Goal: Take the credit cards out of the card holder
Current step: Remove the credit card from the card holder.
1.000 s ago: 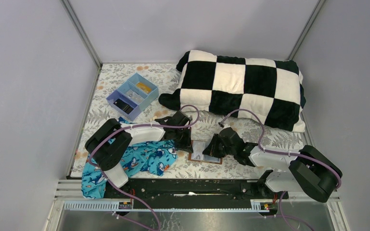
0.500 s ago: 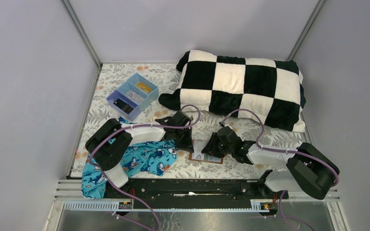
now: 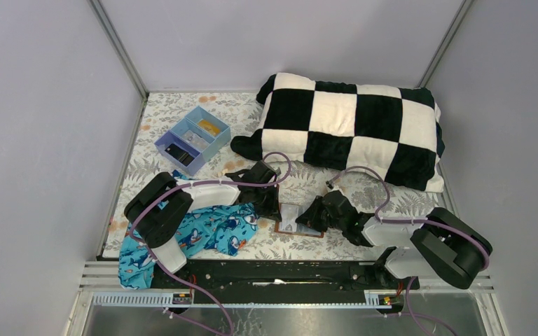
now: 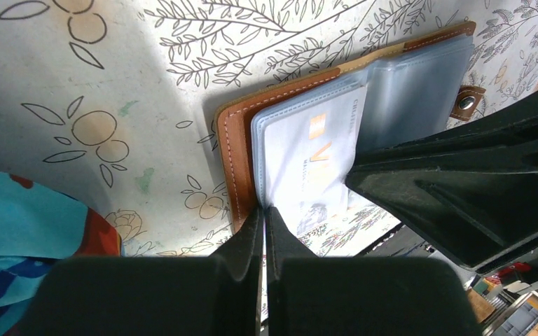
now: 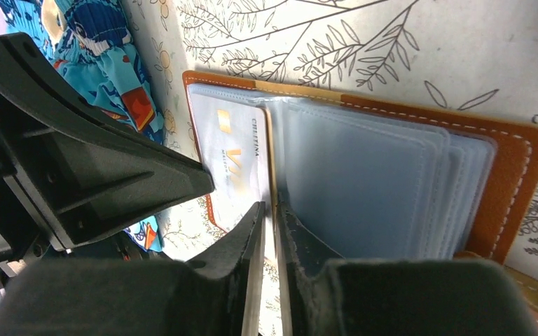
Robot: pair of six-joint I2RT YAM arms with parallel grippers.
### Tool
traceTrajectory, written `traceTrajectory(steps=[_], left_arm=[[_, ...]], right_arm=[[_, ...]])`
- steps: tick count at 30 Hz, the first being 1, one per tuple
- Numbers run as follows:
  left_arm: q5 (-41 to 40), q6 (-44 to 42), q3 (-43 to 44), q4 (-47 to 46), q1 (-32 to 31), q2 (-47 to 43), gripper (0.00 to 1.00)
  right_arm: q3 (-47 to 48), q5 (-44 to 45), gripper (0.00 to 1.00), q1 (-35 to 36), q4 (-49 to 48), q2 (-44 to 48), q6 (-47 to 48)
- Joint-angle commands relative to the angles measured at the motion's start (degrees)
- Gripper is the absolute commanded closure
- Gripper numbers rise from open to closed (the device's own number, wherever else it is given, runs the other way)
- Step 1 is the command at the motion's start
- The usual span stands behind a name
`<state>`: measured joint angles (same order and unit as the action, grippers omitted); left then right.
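Far left: blue divided tray point(image 3: 192, 138); shark-print blue cloth point(image 3: 203, 234) lies beside the left arm. Left gripper point(image 4: 264, 213): jaws almost closed, pinching the card holder point(image 4: 232, 140) at the rim of its pale sleeves; the holder lies open and flat on the floral surface point(image 4: 77, 63) between the two arms. Right gripper point(image 5: 270, 206): jaws narrow, nipped on the long edge of a whitish credit card point(image 5: 228, 161) at the end of the sleeve stack nearest the left gripper; checkered pillow point(image 3: 350, 126) behind
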<state>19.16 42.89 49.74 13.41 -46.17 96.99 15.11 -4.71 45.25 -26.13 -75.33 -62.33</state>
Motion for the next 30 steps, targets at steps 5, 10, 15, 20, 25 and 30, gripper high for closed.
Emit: traceTrajectory(steps=[5, 10, 15, 20, 25, 30], left_arm=[[-3.23, -1.76, -1.71, -3.02, -1.27, 3.92, 1.00], [-4.27, -1.94, -1.56, -1.23, -1.28, 2.49, 1.00], [-4.52, -1.56, -2.00, -0.17, -1.22, 0.55, 1.00], [-4.04, -1.23, -1.75, -0.17, -1.21, -0.21, 1.00], [-3.26, -1.99, -1.19, -0.45, -1.15, 0.35, 1.00], [-1.59, -2.52, -1.04, -0.93, -1.20, 0.66, 1.00]], right_arm=[[-1.89, -0.83, 1.00, 0.56, -4.98, 2.81, 0.48], [-2.48, 2.51, 1.00, 0.61, 1.58, 9.75, 3.29], [-2.81, 4.42, 1.00, 0.24, 9.52, 17.30, 4.50], [-3.27, 5.49, 1.00, 0.10, 11.98, 19.37, 4.39], [-1.61, 2.09, 0.81, -0.13, 7.70, 13.89, 4.10], [-1.37, 1.12, 0.70, -0.83, 3.15, 8.78, 2.17]])
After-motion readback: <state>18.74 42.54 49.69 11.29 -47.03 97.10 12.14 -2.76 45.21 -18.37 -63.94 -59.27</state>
